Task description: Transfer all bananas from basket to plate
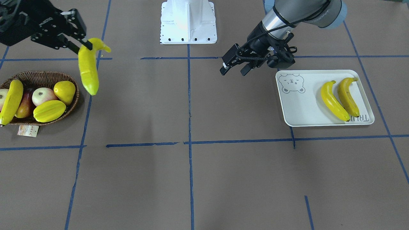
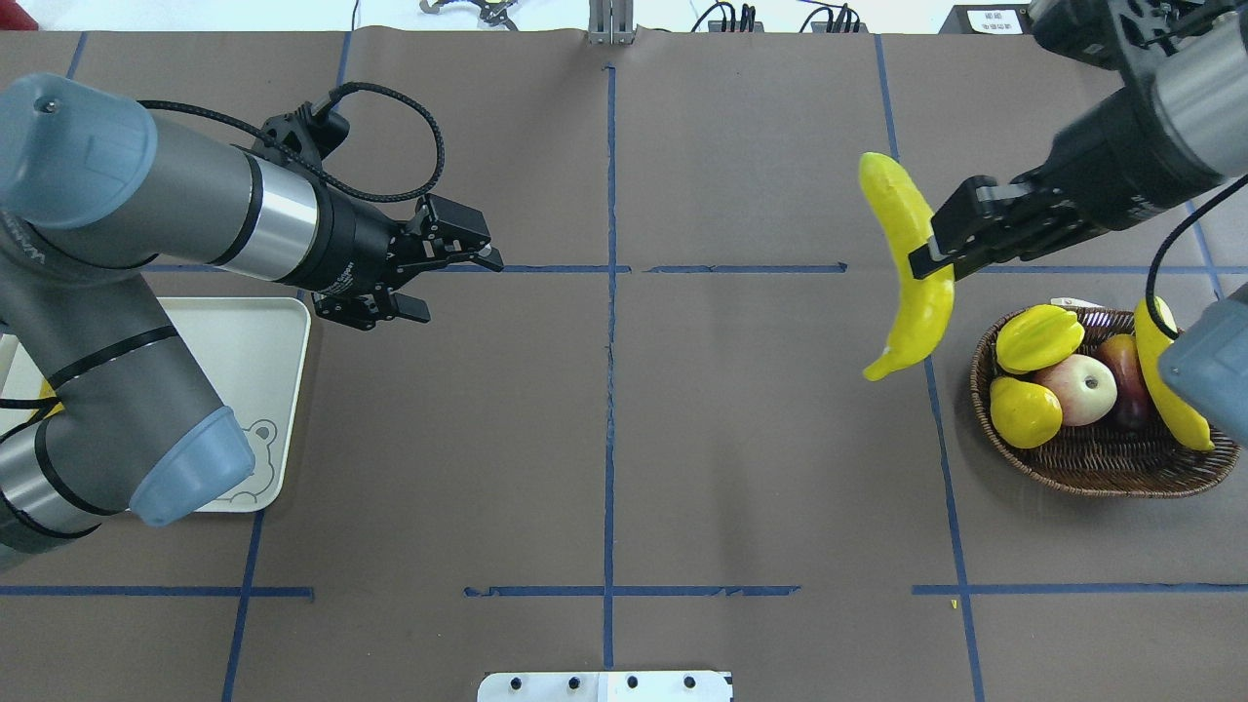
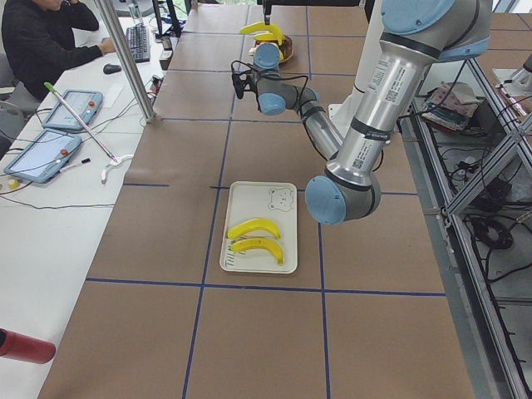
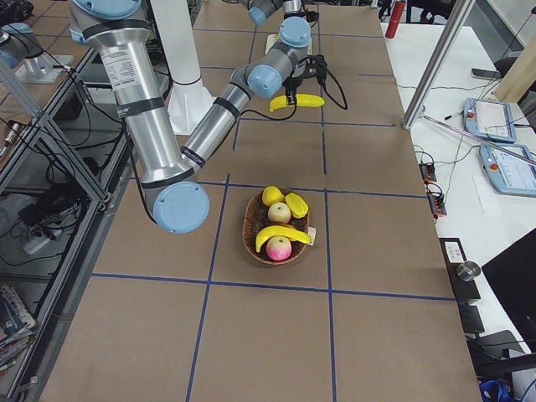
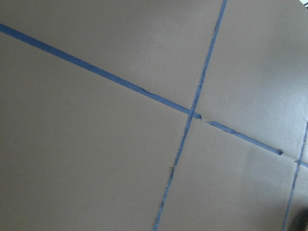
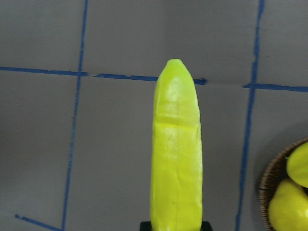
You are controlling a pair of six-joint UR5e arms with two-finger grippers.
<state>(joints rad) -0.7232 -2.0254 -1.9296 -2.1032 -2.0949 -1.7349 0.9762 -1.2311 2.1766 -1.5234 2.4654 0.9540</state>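
Over the table (image 2: 741, 439), at about 10 o'clock from the basket (image 2: 1102, 478) in the overhead view, your right end effector (image 2: 921, 265) is clamped on the carried banana (image 2: 921, 312). It hangs in the air, clear of the rim. The jaws bite toward the stem end, so most of the length sticks out past them.

In the front-facing view your left end effector (image 1: 233, 72) hovers with its jaws apart and nothing between them, just off the 10 o'clock corner of the plate (image 1: 300, 108). Two bananas (image 1: 334, 101) lie side by side toward the plate's 3 o'clock end. A fourth banana (image 1: 12, 101) rests along the basket's 9 o'clock rim, against the other fruit.

The skin looks glossy and hard, so I judge these light, stiff and not easily bruised, but slippery. With the grip off-centre, the long end may swing or pivot between the jaws, so carry it gently. For the fourth banana, you would do better to pinch across the middle of the curve, where the weight balances.
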